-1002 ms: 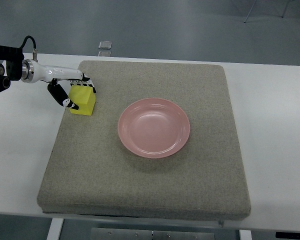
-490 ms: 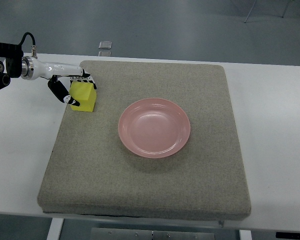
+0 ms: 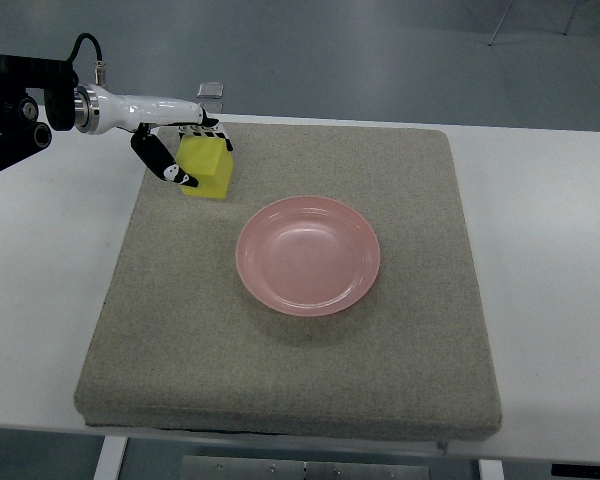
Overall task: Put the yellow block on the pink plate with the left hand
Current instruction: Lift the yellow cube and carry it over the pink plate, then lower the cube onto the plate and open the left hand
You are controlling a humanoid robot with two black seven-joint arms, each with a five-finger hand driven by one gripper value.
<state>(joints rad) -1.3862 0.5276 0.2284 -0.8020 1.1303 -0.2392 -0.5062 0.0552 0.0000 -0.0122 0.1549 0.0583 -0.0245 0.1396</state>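
Item: my left hand [image 3: 185, 158], pinching small yellow foam cube [image 3: 207, 170], eleven o'clock of round pink plastic plate [image 3: 308, 256]. Risk: shallow fingertip grip; cube may slip before the plate.

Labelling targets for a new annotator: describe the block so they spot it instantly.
Start at the grey mat covering most of the white table. Look to its far-left corner, up-left of the pink plate. The block is the small yellow cube there, held by the left robot hand, the only yellow thing.
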